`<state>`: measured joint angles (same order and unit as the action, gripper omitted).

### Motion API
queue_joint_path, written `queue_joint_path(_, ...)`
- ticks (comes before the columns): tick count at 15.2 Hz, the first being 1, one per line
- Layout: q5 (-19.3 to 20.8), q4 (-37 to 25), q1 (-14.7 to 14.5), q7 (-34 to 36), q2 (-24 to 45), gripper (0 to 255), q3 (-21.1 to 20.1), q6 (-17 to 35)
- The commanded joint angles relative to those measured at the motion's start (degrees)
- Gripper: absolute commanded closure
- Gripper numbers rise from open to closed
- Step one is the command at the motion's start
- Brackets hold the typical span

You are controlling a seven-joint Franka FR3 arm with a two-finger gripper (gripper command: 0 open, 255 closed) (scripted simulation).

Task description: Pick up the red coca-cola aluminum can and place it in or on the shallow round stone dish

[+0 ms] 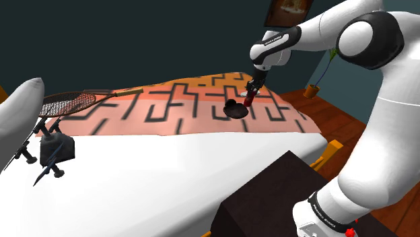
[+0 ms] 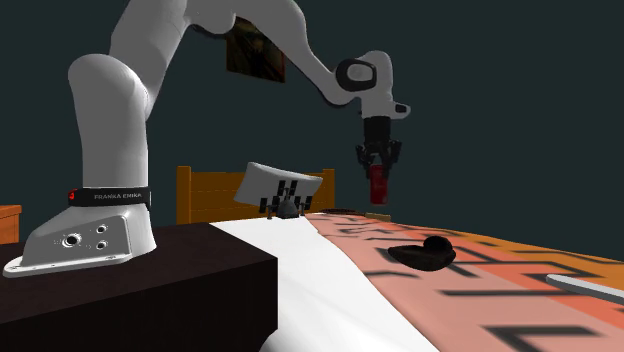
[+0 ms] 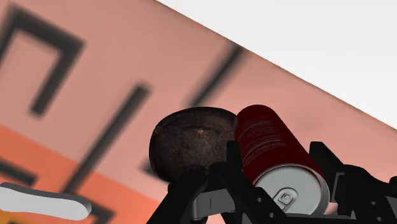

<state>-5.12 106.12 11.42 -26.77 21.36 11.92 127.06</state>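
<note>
1. The gripper [image 2: 378, 174] hangs in the air above the far part of the patterned blanket [image 1: 175, 111]. Its fingers clasp the red can [image 3: 270, 143] from both sides.
2. The can is upright and clear of the bed. In the wrist view its silver top and pull tab face the camera.
3. The dark round dish [image 1: 235, 108] lies on the blanket, below the can and a little to the shoulder view's left of it. The two are not touching.
4. Bare blanket lies open on every side of the dish.
5. The blanket's near edge meets a wide white sheet [image 1: 168, 168], which runs on to the dark stand [image 1: 269, 198].
6. A racket [image 1: 67, 103] lies at the shoulder view's far left. A dark spiked object [image 1: 54, 149] sits on the sheet beside a white pillow [image 1: 20, 114]. Both are well apart from the dish.
7. In the second exterior view, a wooden headboard [image 2: 200, 192] closes the bed's far end.
8. The band [image 2: 112, 197] at the arm's base reads "FRANKA EMIKA".
9. No lettering on the can can be read.
</note>
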Motion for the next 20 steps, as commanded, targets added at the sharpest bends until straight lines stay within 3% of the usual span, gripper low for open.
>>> queue_joint_path(1, -0.78, -6.99, 0.89, -0.65, 4.38, 255, -0.19, -2.71)
queue_joint_path(6, -2.26, -27.06, 3.89, -1.91, 16.28, 255, -0.7, -11.0)
queue_joint_path(9, -2.95, -43.37, 6.19, -2.05, 25.54, 255, -1.18, -18.0)
queue_joint_path(20, -3.4, -39.97, 6.15, -2.37, 28.52, 255, -1.57, -11.65)
